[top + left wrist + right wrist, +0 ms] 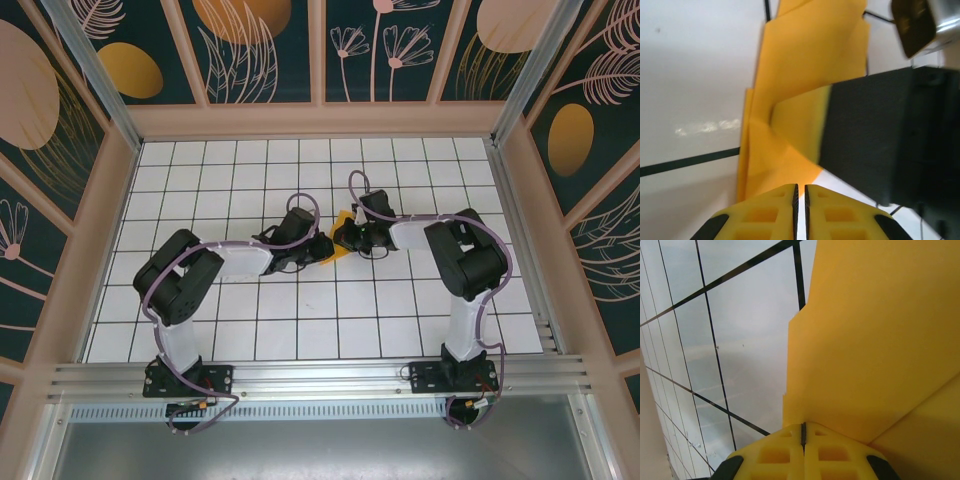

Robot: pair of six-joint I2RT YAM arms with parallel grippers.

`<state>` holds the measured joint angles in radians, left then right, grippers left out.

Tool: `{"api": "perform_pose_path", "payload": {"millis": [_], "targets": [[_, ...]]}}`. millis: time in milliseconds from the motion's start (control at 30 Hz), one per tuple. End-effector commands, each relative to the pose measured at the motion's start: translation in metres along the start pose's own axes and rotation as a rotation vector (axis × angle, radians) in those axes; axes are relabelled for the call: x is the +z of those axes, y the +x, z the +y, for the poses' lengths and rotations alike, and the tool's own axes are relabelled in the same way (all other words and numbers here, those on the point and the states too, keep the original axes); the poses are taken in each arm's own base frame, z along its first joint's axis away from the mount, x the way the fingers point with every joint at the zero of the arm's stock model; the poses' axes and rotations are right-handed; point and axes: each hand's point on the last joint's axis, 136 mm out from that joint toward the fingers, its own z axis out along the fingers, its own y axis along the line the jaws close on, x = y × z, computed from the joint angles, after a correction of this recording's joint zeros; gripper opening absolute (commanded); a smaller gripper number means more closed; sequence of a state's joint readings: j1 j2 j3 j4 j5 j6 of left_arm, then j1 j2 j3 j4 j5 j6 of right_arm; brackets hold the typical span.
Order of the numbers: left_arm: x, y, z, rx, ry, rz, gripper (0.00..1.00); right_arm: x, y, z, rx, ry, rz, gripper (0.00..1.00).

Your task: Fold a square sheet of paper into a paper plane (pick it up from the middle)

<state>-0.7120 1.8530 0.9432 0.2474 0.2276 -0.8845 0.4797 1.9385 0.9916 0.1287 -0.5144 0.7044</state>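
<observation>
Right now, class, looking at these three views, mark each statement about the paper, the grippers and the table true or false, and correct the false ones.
1. The folded orange-yellow paper sheet lies near the middle of the white gridded table. True.
2. The right gripper is wide open. False: it is shut on the sheet's edge.
3. The sheet is one flat, uncreased layer. False: it shows folds and overlapping layers.
4. Both arms reach inward, and the left gripper is close to the sheet. True.
</observation>
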Motion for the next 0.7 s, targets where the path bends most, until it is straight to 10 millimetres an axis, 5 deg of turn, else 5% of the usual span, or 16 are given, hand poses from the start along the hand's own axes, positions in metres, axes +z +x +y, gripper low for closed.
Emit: {"api": "perform_pose_path", "payload": {"millis": [0,233,467,667], "targets": [[-0.002,-0.009,-0.002,0.014,-0.001,-0.023,0.14,0.003,0.004,-0.011,-0.001,0.025,0.012,0.02],[0.011,0.006,0.020,0.000,-0.063,0.036,0.11,0.000,0.002,-0.007,-0.006,0.010,0.009,0.02],[0.016,0.014,0.034,-0.009,-0.108,0.061,0.07,-0.011,0.001,0.018,-0.053,-0.069,0.007,0.02],[0.015,0.016,0.039,-0.010,-0.125,0.062,0.00,-0.010,0.014,0.021,-0.060,-0.053,0.041,0.00]]}}
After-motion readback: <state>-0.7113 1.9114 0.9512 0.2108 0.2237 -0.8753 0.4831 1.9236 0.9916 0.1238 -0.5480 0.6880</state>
